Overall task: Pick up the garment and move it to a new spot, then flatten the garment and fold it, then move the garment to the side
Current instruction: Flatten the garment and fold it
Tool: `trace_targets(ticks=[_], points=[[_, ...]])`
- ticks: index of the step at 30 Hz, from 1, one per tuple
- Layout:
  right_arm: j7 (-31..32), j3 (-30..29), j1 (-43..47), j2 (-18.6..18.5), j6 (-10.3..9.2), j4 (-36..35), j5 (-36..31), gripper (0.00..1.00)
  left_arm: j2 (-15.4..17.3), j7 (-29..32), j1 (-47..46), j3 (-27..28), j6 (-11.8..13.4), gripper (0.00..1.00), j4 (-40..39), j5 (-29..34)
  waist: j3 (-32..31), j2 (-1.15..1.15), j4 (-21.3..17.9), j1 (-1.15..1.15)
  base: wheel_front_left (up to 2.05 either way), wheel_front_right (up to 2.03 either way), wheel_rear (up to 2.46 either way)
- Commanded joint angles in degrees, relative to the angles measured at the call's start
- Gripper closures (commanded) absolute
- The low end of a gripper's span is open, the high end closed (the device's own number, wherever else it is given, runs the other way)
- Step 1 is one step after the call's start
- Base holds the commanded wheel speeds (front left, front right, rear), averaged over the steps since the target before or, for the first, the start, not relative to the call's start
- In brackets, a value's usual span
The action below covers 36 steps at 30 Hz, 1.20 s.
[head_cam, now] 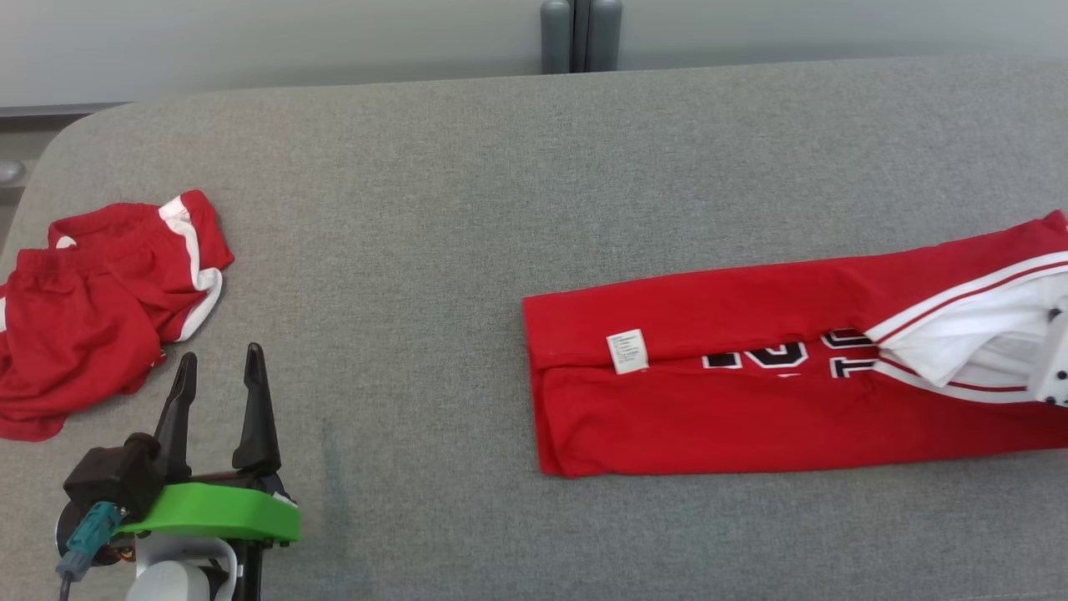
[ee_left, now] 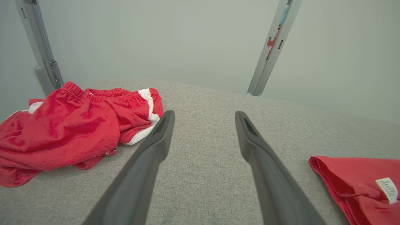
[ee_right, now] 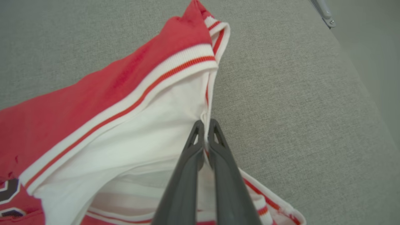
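Right tool [ee_right: 206, 124]: pinching jersey [ee_right: 93, 93] trim, thin bite
Risk: losing trim on pull, undoing fold
Left tool [head_cam: 220, 356]: spread, idle

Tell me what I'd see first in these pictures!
A long folded red jersey lies on the right of the grey table, with the right tool pinching its white edge. A crumpled pair of red shorts sits at the far left, beside the open left tool.

Grey cloth-covered table [head_cam: 467, 209], rounded at the corner; pale wall [head_cam: 250, 42] behind, grey post [head_cam: 580, 33] beyond far edge.
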Motion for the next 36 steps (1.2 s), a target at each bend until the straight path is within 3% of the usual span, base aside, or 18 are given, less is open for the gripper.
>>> trace_targets(ticks=[1,8,12,19,27,36], points=[[-0.56,-1.05,1.19,-0.61,-0.13,-0.62,-0.88,1.00,0.08,0.00,0.55,-0.01,-0.22,0.00,0.00,0.46,-0.64,0.00,-0.16,0.00,0.00,0.00,0.00],[1.53,-2.64,5.14,0.41,-0.12,-7.46,-5.21,1.00,-0.14,0.00,1.64,-0.86,-0.35,0.00,0.48,0.76,-2.89,0.00,0.03,0.00,0.00,0.00,0.00],[3.02,3.08,6.59,3.05,-0.11,-13.34,-3.33,1.00,0.48,0.00,2.37,-1.13,-0.28,0.00,0.81,1.03,-3.88,0.00,0.27,0.00,0.00,0.00,0.00],[6.03,17.93,5.84,6.61,-0.11,-19.52,0.73,1.00,0.55,0.00,2.27,-1.69,-0.32,0.00,1.31,0.42,-4.54,0.00,1.60,0.00,0.00,0.00,0.00],[5.12,28.85,1.71,12.28,-0.11,-14.16,3.37,1.00,0.58,0.00,1.02,-3.39,-0.35,0.00,1.48,0.43,-3.61,0.00,4.11,0.00,0.00,0.00,0.00],[1.83,34.13,-1.82,15.33,-0.11,-6.01,5.14,1.00,0.70,0.00,0.04,-3.92,-0.36,0.00,1.74,-0.09,-2.60,0.00,6.08,0.00,0.00,0.00,0.00]])
